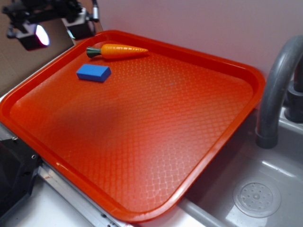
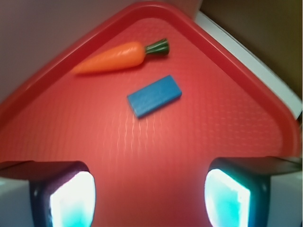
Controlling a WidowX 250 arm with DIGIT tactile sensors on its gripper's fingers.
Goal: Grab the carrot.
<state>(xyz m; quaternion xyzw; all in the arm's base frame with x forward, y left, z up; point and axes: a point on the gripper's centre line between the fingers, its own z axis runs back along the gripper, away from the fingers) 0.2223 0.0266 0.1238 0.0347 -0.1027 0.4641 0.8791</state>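
So from the wrist view, the gripper [image 2: 149,198] has its two fingers spread wide with nothing between them, just bare tray showing in the gap, and it's hanging over the tray rather than touching anything. The red tray [image 2: 227,142] is that hard cafeteria plastic with a fine embossed criss-cross texture and a smooth raised lip. Moving outward, first thing ahead is the blue block [image 2: 154,96], a flat matte rectangle lying at a slant, about at center. Past that, further out and left of center, is the carrot [image 2: 111,58], lying flat near the tray's far rim. That's the bit that matters: it's straight ahead-and-left of the fingers, beyond the block, with its long axis running roughly crosswise to the reach, green stub to the right, tip to the left. Glossy, smooth orange cone, so it looks slippery; I'd guess pinching across the fat part works best. The exterior view agrees: carrot [image 1: 117,50] beside the back edge, block just in front.
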